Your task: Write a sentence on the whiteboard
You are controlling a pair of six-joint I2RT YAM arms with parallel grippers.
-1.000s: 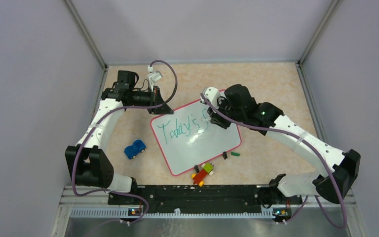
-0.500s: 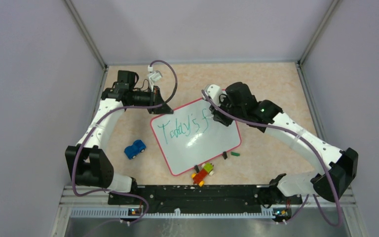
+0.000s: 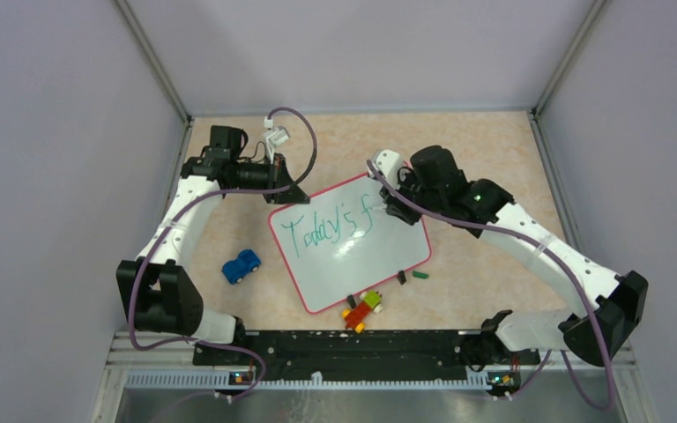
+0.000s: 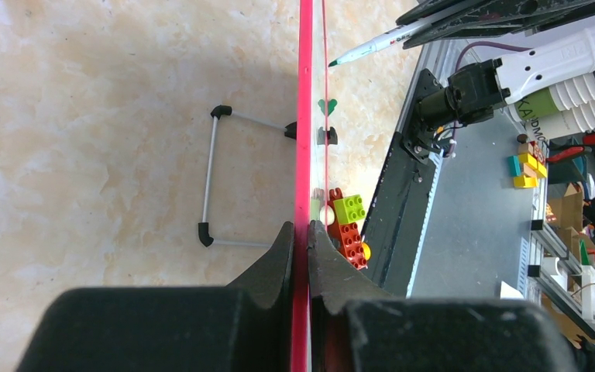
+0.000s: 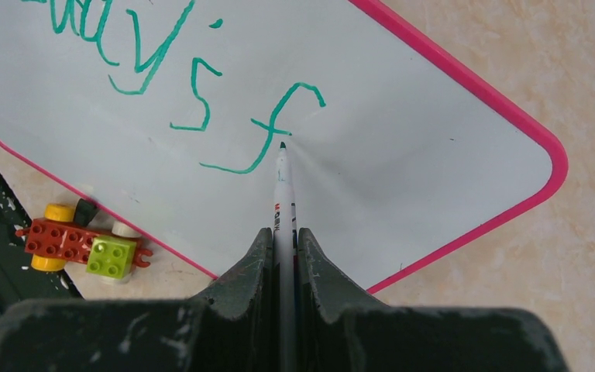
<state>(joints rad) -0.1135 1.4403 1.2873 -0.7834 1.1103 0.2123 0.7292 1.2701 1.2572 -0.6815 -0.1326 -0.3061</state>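
The whiteboard [image 3: 379, 256] lies tilted mid-table, white with a red-pink rim. The sentence [image 3: 331, 229] in green-teal reads "Today's f"; it also shows in the right wrist view [image 5: 201, 101]. My left gripper [image 3: 291, 196] is shut on the board's far left rim, seen edge-on in the left wrist view [image 4: 304, 116] between the jaws [image 4: 302, 232]. My right gripper [image 3: 397, 204] is shut on a white marker [image 5: 282, 201], its green tip just right of the "f". The marker also shows in the left wrist view [image 4: 372, 48].
A blue toy car [image 3: 241, 265] sits left of the board. A brick toy car [image 3: 363, 310] lies at the board's near edge, also seen in the right wrist view [image 5: 85, 244]. Small black and green pieces [image 3: 412, 276] lie by the near right rim. A wire stand [image 4: 213, 174] props the board.
The letter "f" has been drawn after "Today's". My right gripper with the marker has moved slightly right. The left arm has not moved.
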